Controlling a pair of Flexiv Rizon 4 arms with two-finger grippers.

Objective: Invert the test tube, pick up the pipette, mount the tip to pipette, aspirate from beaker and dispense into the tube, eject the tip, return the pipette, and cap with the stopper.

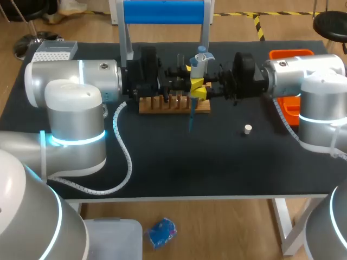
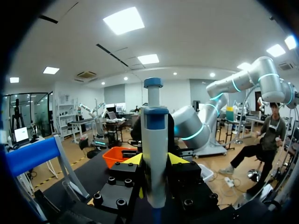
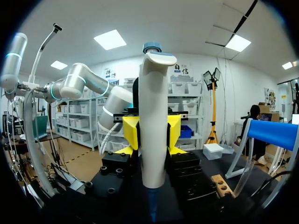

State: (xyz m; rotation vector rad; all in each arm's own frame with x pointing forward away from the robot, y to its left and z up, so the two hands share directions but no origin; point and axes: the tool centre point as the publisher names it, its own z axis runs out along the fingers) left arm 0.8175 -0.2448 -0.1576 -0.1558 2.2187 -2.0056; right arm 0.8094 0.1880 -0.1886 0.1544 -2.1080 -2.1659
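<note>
One pipette (image 1: 198, 65) is standing upright above the middle of the table (image 1: 179, 162), over the right end of one wooden rack (image 1: 173, 104). One blue tip (image 1: 191, 120) is sitting on its lower end and pointing down in front of the rack.

Two grippers are meeting at the pipette from opposite sides. The left gripper (image 2: 155, 161) is pinching the pipette body between its two yellow fingertips (image 2: 133, 160). The right gripper (image 3: 152, 151) is still closing its two fingers around the body. In the right wrist view, the left gripper's yellow tips are sitting slightly higher on the pipette than the right's own.

One white stopper (image 1: 248, 129) is lying alone on the table, well to the right of the rack. One orange tray (image 1: 291, 53) is showing behind the right arm. One tip box (image 1: 53, 51) is resting at the far left corner. The test tube is standing in the rack.
</note>
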